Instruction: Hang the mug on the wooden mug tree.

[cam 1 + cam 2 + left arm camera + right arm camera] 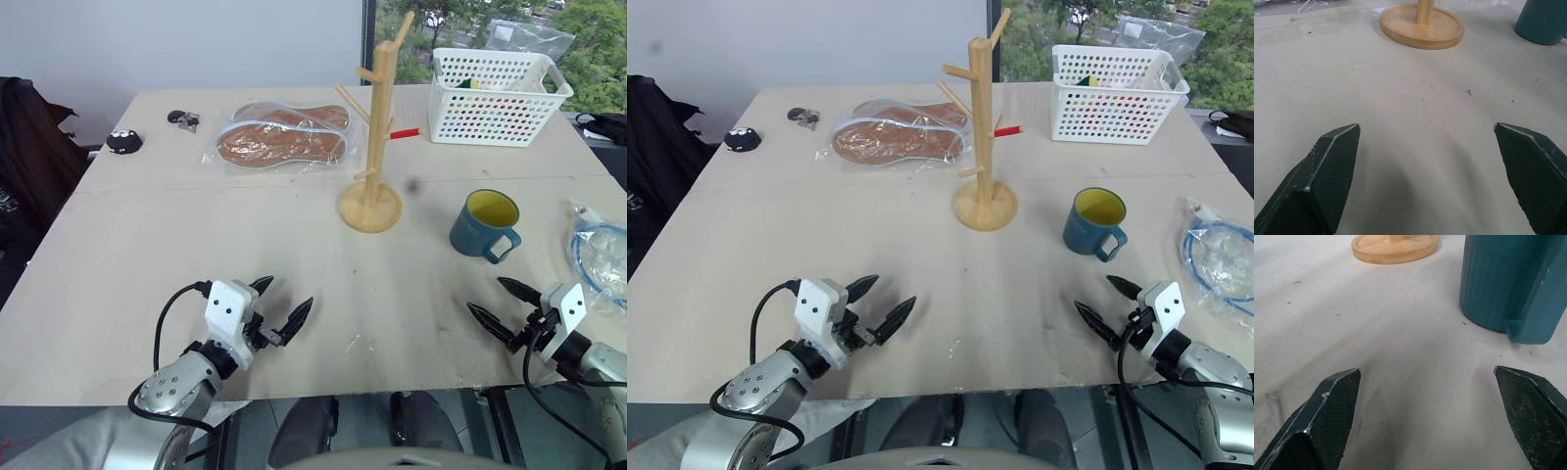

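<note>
The left pincer [281, 305] hovers low over the near part of the desk [147, 255] with its two black fingers spread apart and nothing between them. The right pincer [502, 304] sits in the same way at the other near corner, fingers splayed and empty.

The teal-blue mug [484, 226] stands upright on the desk just ahead of the right pincer and slightly toward the left pincer's side, its yellow inside facing up and its loop handle turned back toward the right pincer. In the right wrist view the mug [1508, 284] is close ahead of the fingertips, off toward one finger, handle nearest; there is bare desk between the fingers and the mug, so they are apart.

The wooden mug tree [374, 127] stands upright on its round disc base, farther out than the mug, ahead of the left pincer and toward the right pincer's side. Its pegs are bare. Mug and tree stand near each other but do not touch.

Beyond the tree, well away from both pincers, lie a pair of brown insoles in clear wrap [282, 135] and a white perforated basket [495, 98]. Far beyond the left pincer rest a bunch of keys [183, 119] and a small black object [124, 141]. A coiled blue cable in a clear bag [600, 253] lies just beyond the right pincer on its outer side.
</note>
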